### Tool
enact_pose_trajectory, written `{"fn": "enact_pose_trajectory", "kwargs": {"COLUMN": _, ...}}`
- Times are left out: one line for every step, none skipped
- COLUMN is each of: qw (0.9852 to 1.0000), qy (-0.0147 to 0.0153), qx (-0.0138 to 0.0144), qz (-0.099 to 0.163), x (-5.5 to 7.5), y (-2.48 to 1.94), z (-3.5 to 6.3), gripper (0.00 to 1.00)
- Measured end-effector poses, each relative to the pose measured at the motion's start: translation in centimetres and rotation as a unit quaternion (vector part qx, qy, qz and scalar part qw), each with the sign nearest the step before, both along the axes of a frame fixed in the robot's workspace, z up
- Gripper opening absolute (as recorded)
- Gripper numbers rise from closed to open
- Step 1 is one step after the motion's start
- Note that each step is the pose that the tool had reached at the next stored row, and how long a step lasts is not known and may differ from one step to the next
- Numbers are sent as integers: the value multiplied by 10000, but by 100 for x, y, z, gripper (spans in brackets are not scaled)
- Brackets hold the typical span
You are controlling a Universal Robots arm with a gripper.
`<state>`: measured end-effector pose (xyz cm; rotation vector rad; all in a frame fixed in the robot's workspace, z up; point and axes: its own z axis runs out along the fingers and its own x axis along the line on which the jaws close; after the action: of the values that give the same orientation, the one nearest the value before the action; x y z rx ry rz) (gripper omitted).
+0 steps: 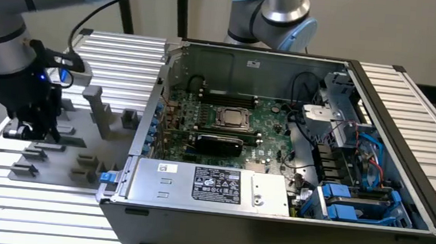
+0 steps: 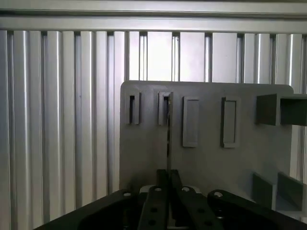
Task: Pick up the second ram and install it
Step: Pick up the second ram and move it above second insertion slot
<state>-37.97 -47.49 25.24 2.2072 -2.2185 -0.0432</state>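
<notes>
A: Looking at the exterior view's left, we see the end effector [image 1: 30, 133] low over the grey tray [image 1: 97, 148] on the table [image 1: 43, 202].
B: We agree. In the wrist view its fingers [image 2: 156, 206] are pinched nearly together on the second ram [image 2: 169, 136], seen edge-on, its far end at a tray slot [image 2: 164, 109].
A: The open computer case [image 1: 207, 49] sits centre-right of the exterior frame.

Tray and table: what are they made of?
Tray looks like matte grey plastic: dull, even colour, moulded blocks and slots. Table is probably bare aluminium: silvery ribbed slats that catch the light.
</notes>
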Motion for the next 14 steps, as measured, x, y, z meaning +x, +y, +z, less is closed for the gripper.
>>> {"fn": "enact_pose_trajectory", "kwargs": {"qw": 10000, "qy": 0, "qx": 0, "qz": 0, "x": 0, "y": 0, "z": 45, "gripper": 0}}
{"fn": "enact_pose_trajectory", "kwargs": {"qw": 10000, "qy": 0, "qx": 0, "qz": 0, "x": 0, "y": 0, "z": 90, "gripper": 0}}
{"fn": "enact_pose_trajectory", "kwargs": {"qw": 10000, "qy": 0, "qx": 0, "qz": 0, "x": 1, "y": 0, "z": 135, "gripper": 0}}
{"fn": "enact_pose_trajectory", "kwargs": {"qw": 10000, "qy": 0, "qx": 0, "qz": 1, "x": 3, "y": 0, "z": 179, "gripper": 0}}
{"fn": "enact_pose_trajectory", "kwargs": {"qw": 10000, "qy": 0, "qx": 0, "qz": 1, "x": 7, "y": 0, "z": 228, "gripper": 0}}
{"fn": "enact_pose_trajectory", "kwargs": {"qw": 10000, "qy": 0, "qx": 0, "qz": 1, "x": 14, "y": -1, "z": 274, "gripper": 0}}
{"fn": "enact_pose_trajectory", "kwargs": {"qw": 10000, "qy": 0, "qx": 0, "qz": 1, "x": 22, "y": 0, "z": 319, "gripper": 0}}
{"fn": "enact_pose_trajectory", "kwargs": {"qw": 10000, "qy": 0, "qx": 0, "qz": 0, "x": 33, "y": 0, "z": 365, "gripper": 0}}
{"fn": "enact_pose_trajectory", "kwargs": {"qw": 10000, "qy": 0, "qx": 0, "qz": 0, "x": 43, "y": 0, "z": 407, "gripper": 0}}
{"fn": "enact_pose_trajectory", "kwargs": {"qw": 10000, "qy": 0, "qx": 0, "qz": 0, "x": 57, "y": 0, "z": 455, "gripper": 0}}
{"fn": "enact_pose_trajectory", "kwargs": {"qw": 10000, "qy": 0, "qx": 0, "qz": 0, "x": 74, "y": 0, "z": 500, "gripper": 0}}
{"fn": "enact_pose_trajectory", "kwargs": {"qw": 10000, "qy": 0, "qx": 0, "qz": 0, "x": 93, "y": 0, "z": 545, "gripper": 0}}
{"fn": "enact_pose_trajectory", "kwargs": {"qw": 10000, "qy": 0, "qx": 0, "qz": 0, "x": 116, "y": 0, "z": 590, "gripper": 0}}
{"fn": "enact_pose_trajectory", "kwargs": {"qw": 10000, "qy": 0, "qx": 0, "qz": 0, "x": 144, "y": 0, "z": 635, "gripper": 0}}
